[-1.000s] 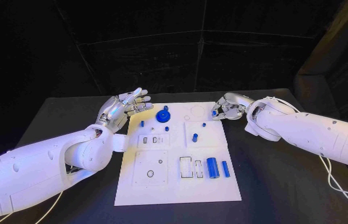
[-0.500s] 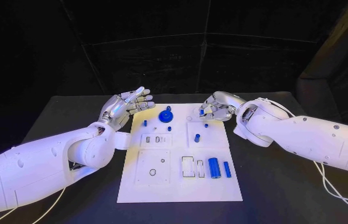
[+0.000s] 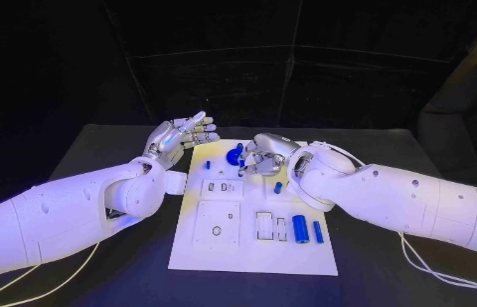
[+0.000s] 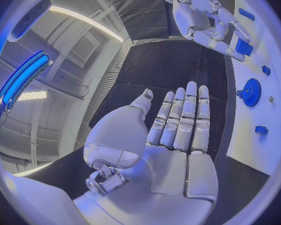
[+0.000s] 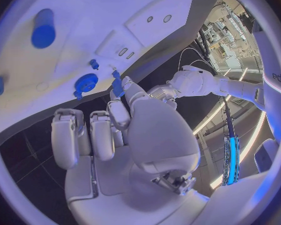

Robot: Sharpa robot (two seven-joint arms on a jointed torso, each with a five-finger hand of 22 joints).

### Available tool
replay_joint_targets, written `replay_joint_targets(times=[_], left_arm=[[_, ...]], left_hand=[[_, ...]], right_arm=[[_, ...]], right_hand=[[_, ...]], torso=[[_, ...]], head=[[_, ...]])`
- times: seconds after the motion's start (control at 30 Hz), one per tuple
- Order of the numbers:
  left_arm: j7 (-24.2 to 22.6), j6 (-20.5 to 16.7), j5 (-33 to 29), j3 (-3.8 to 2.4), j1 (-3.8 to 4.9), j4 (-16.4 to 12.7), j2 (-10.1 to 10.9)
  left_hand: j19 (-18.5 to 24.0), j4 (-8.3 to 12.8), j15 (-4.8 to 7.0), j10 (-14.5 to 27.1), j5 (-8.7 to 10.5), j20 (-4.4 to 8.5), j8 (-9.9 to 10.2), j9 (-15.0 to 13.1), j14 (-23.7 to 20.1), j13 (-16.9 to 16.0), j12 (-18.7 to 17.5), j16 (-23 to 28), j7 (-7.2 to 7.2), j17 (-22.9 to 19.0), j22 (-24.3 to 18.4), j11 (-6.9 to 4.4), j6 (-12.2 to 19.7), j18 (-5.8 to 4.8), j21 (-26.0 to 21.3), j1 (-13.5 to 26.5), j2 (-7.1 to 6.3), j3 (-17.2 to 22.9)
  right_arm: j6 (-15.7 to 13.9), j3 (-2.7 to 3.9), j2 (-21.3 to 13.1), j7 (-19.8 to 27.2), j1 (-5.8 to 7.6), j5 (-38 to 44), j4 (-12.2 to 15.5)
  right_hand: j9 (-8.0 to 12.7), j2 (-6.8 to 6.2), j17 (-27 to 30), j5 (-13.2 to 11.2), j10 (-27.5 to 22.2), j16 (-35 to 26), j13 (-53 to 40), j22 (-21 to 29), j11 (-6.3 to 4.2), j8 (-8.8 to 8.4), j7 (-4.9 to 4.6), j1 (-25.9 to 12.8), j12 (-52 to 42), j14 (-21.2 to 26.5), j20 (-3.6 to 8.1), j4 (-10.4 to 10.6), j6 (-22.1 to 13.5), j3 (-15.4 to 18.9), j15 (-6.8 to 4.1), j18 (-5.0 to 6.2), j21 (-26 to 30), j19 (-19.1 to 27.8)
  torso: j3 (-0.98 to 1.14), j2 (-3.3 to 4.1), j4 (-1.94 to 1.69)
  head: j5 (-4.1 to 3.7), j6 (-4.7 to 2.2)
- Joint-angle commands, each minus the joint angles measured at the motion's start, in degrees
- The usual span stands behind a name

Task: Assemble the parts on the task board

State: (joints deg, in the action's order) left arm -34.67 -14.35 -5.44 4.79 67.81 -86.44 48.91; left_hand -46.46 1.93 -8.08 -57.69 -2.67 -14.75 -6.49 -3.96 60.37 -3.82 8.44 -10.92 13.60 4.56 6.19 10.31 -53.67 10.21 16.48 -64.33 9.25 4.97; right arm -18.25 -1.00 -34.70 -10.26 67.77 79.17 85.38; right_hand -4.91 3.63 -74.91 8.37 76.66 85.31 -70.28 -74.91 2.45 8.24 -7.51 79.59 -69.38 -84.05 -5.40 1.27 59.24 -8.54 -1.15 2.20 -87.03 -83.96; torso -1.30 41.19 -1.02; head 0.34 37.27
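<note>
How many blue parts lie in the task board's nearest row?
2: a thick cylinder and, to its right, a thinner rod, both toward the task board's right edge. Nothing hides that row.

A black desk [image 3: 109, 245] carries everything, its dark top running out to both sides and back toward a dark curtained backdrop. One thing lies directly on it — the white task board [image 3: 254, 255], a long rectangular plate set in the middle of the desk, its length running away from the robot. The board lies flat, with bare black desk showing along both of its long edges and past its near edge. A thin pale cable [image 3: 429, 271] trails across the desk's near right part, another at its near left corner.
</note>
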Motion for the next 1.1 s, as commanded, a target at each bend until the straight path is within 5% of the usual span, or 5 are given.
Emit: replay_joint_targets(times=[0.03, 0.3, 0.57, 1.1], left_arm=[[-0.2, 1.8, 1.2, -0.03, 0.18, 0.2, -0.2], [-0.3, 2.2, 1.5, -0.03, 0.32, 0.5, -0.4], [-0.2, 2.2, 1.5, -0.03, 0.35, 0.6, -0.6], [-0.2, 2.3, 1.5, -0.03, 0.35, 0.9, -0.9]], left_hand=[[-0.7, 1.3, 0.24, -0.9, -0.25, 0.19, -0.2, 0.1, 0.8, 0.0, 0.2, -0.2, -0.34, 0.0, 0.0, -0.17, -0.6, 0.43, 0.3, -1.5, -1.00, 0.4], [-1.9, 3.8, 0.76, -1.8, -0.20, 0.68, 0.2, 0.2, 2.3, 0.1, -0.4, -0.3, -0.82, 0.2, -0.2, -0.62, -1.4, 0.44, 0.6, -3.6, -2.24, 0.8], [-2.2, 3.8, 0.84, -2.1, -0.19, 0.78, 0.4, 0.2, 2.8, 0.1, -0.6, -0.3, -0.72, 0.3, -0.3, -0.61, -1.6, 0.42, 0.7, -3.2, -2.31, 0.6], [-2.3, 3.7, 0.83, -2.1, -0.19, 0.80, 0.4, 0.2, 2.8, 0.1, -0.6, -0.2, -0.67, 0.3, -0.3, -0.58, -1.6, 0.40, 0.7, -3.0, -2.35, 0.5]], right_arm=[[1.4, -0.03, 1.4, -1.8, -0.61, 4.1, -0.6], [2.1, -0.10, 3.7, -2.5, -2.57, 6.4, -1.9], [2.5, -0.11, 5.5, -2.9, -3.41, 8.2, -3.8], [4.2, -0.11, 7.2, -2.6, -4.20, 8.7, -6.2]], right_hand=[[0.1, -0.27, -6.7, 0.3, -0.2, -0.3, 0.1, -8.4, 0.06, 0.23, 0.10, -0.4, 0.1, -4.1, 0.45, 0.0, 0.1, -0.4, -0.35, -0.62, -0.2, -1.2], [0.1, -0.34, -6.7, 0.4, -0.2, -0.3, 0.1, -8.3, 0.07, 0.22, 0.10, -0.4, 0.1, -4.1, 0.44, 0.0, 0.1, -0.5, -0.34, -0.60, -0.2, -1.1], [0.1, -0.35, -6.5, 0.4, -0.2, -0.4, 0.1, -8.3, 0.07, 0.23, 0.10, -0.5, 0.2, -4.1, 0.44, 0.0, 0.1, -0.5, -0.34, -0.59, -0.1, -1.1], [0.2, -0.59, -6.5, 0.6, -0.3, -0.4, 0.2, -8.3, 0.10, 0.20, 0.06, -0.6, 0.3, -4.1, 0.42, 0.0, 0.1, -0.7, -0.32, -0.60, -0.2, -1.1]], torso=[[0.07, 0.03, 0.06], [0.19, 0.02, 0.10], [0.18, 0.05, -0.09], [0.23, 0.06, 0.07]], head=[[0.58, 0.27], [1.23, 0.94], [1.45, 1.23], [1.73, 1.76]])
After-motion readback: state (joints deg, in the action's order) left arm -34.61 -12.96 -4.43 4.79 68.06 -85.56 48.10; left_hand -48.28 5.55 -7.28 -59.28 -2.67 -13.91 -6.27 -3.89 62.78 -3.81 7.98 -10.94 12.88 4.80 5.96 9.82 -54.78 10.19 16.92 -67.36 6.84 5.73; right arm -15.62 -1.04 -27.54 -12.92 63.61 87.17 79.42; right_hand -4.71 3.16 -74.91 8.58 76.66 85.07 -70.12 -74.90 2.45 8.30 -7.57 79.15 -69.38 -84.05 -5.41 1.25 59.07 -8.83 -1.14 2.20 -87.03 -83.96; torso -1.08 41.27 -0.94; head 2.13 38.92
